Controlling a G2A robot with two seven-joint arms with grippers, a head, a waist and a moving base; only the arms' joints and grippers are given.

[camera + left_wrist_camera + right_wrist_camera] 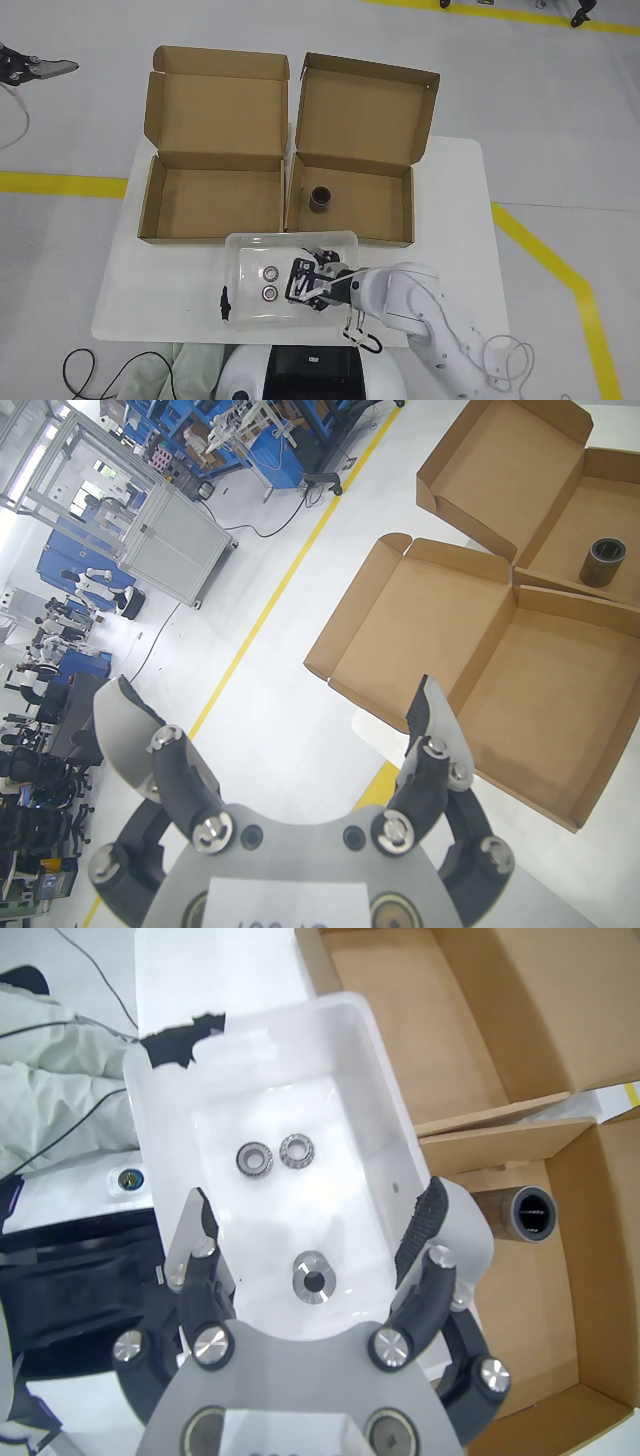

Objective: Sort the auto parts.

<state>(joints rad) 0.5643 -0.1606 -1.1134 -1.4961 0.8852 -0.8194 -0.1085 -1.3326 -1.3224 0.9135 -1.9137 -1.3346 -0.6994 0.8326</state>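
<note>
Fingers (430, 720) on the left gripper (272, 685) are hanging wide open and empty, out left of the table (450, 200); right gripper (317, 1188) is hovering, spread and empty, over the steel ring (313, 1278) in the tray (395, 1128), probably dense, rigid, slick: grip across its rim.

Floor: pale grey smooth floor (560, 90), crossed by yellow painted lines (60, 184).
Counter: white rounded-corner counter (450, 200), with yellow lines meeting it on both sides.
Enclosure: aluminium-framed cage with grey panels (165, 535), well away across the floor.
Storage: blue metal cabinets (280, 455) at the far side.
Cable: black cable (260, 532) lying loose near the cage.
Seating: black office chairs (30, 770), clustered.
Light: bright, even.
</note>
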